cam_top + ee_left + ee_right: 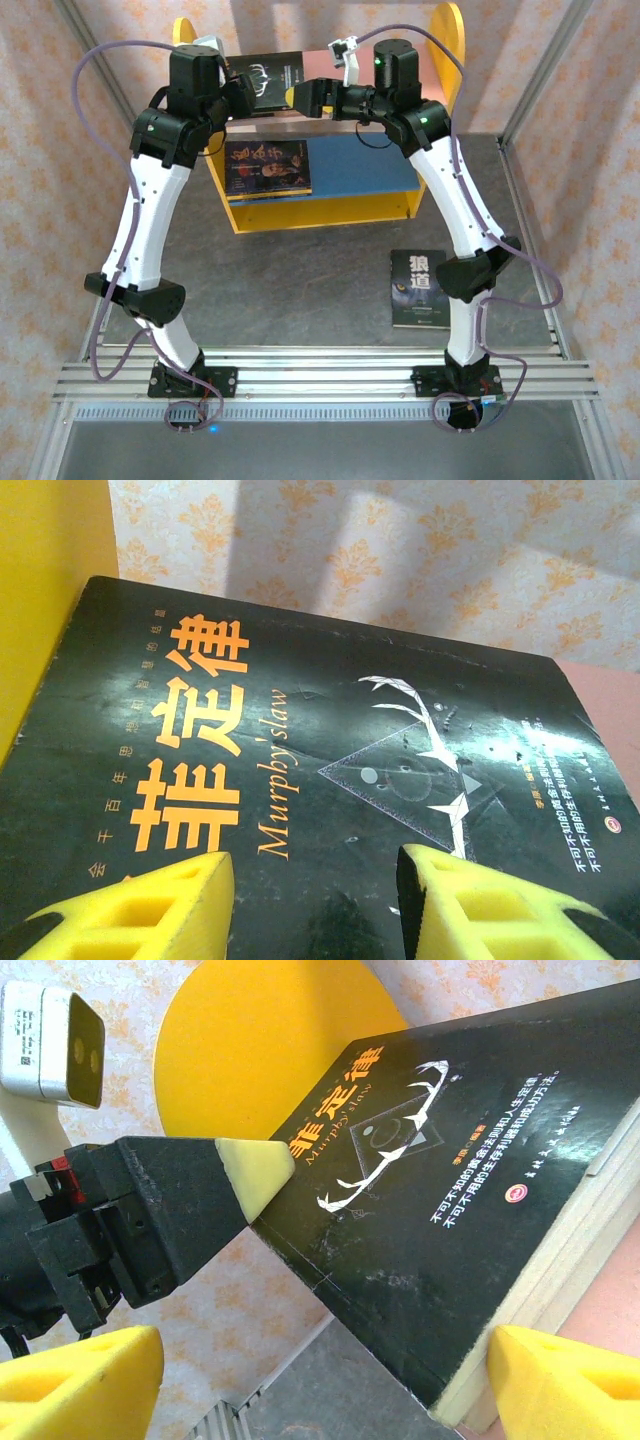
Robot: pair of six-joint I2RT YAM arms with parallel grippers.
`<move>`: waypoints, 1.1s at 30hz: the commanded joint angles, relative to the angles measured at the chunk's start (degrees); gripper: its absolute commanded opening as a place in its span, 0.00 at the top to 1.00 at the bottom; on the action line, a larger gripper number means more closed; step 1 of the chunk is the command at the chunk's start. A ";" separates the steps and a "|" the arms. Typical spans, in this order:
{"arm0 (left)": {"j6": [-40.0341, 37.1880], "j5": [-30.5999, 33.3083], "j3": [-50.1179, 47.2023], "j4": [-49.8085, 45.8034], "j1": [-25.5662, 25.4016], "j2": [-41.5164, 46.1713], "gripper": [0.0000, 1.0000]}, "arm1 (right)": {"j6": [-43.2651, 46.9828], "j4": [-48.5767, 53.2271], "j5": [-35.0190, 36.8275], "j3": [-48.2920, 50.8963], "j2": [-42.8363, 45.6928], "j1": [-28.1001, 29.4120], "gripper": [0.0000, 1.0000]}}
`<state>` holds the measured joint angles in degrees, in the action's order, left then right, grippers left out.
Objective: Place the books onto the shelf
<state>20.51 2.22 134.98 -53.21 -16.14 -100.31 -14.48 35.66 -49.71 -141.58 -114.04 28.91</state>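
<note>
One book in hand: the black paperback with orange characters and a white antler drawing is judged to be in the course of placing on the pink upper board of the small shelf with yellow round-topped side panels. In the right wrist view one corner appears to overhang the board's edge.
Left fingers: the yellow foam left fingers are held partly spread, with their tips at the cover's near edge. Nothing is pinched between them.
Right fingers: the right fingers are spread wide about the book's corner, one finger just beside the page edges. Contact cannot be told.
Step judged: placing of the second book, nearly done.
Next move called for: the book is to be nudged fully onto the board, then let go cleanly so that it is not dragged off.
Books counted: three.
- One lies on the pink board.
- One dark portrait-cover paperback lies flat on the blue lower board.
- One dark paperback with pale characters lies on the grey bench, apart from the shelf.
Shelves counted: one.
Finger pairs counted: two.
</note>
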 commanded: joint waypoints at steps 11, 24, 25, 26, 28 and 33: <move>-1.53 1.26 2.13 -1.72 -0.12 -2.29 0.54 | -0.27 5.99 -0.45 -0.07 -1.68 1.27 0.17; -1.42 0.62 2.79 -2.40 0.06 -2.27 0.54 | -0.64 6.50 -2.01 -2.12 -2.67 1.73 0.17; -1.44 0.52 2.83 -2.21 0.06 -2.18 0.53 | -0.51 6.57 -1.68 -2.12 -2.55 1.70 0.17; -1.46 0.71 2.75 -1.94 0.10 -2.11 0.52 | -0.41 6.66 -1.62 -2.10 -2.44 1.75 0.17; -1.69 0.28 3.11 -1.20 0.14 -2.23 0.51 | -1.23 5.81 -1.98 -2.17 -2.74 1.81 0.16; -1.72 0.19 7.69 -4.45 0.15 -4.72 0.51 | -1.81 6.73 -2.23 -5.52 -4.65 1.75 0.16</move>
<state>19.44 2.17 140.59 -54.39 -16.12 -103.81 -14.98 38.70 -49.52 -145.73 -115.94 29.21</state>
